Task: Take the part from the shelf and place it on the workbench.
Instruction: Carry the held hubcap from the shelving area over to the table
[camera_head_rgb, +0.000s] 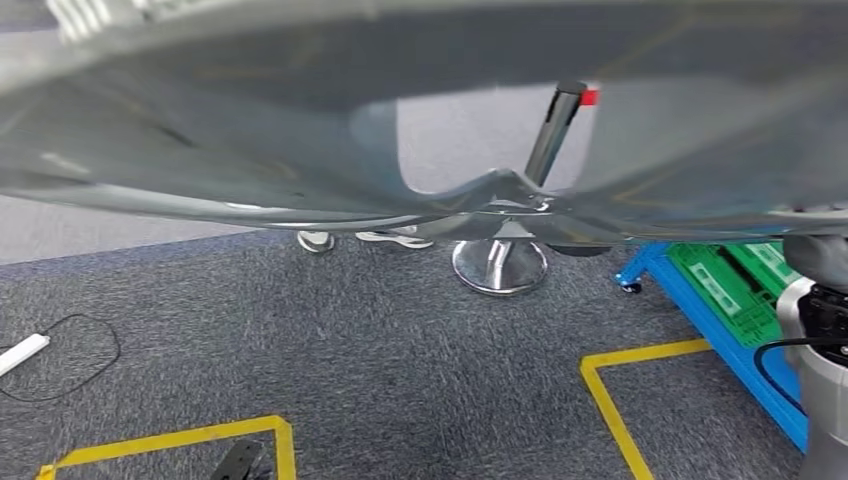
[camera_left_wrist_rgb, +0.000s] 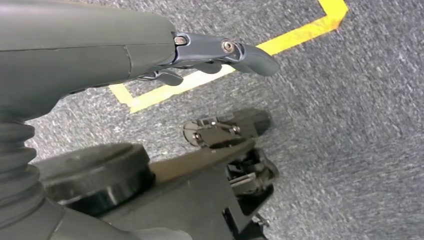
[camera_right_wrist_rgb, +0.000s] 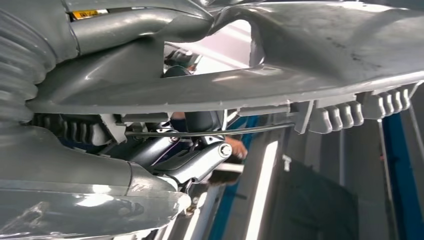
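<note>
Right now I am carrying the part (camera_head_rgb: 300, 130), a broad, thin grey moulded panel that stretches across the whole far span of my head view and hides most of what lies ahead. My right hand (camera_right_wrist_rgb: 200, 160) is under it: at that wrist I see my fingers (camera_right_wrist_rgb: 212, 155) curled up against the panel's underside, so I judge I am gripping it there. My left hand (camera_left_wrist_rgb: 220, 55) hangs low over the grey carpet (camera_left_wrist_rgb: 350, 125), holding nothing, fingers loosely apart.

To do this carry well, I should keep the panel level and let it ride steady, since one hand under so wide a piece will let it sway and droop at its free left end. I should turn slowly. With my forward view blocked, I can steer by the yellow floor tape (camera_head_rgb: 610, 395) and keep clear of the chrome stool base (camera_head_rgb: 500, 265) and the blue cart (camera_head_rgb: 720, 330) on my right.

The part itself is smooth and glossy, with a deep scooped notch in its near edge. Seen from below it shows stiffening ribs and a row of small clip tabs (camera_right_wrist_rgb: 350, 112) along one edge. It looks light but flexible.
</note>
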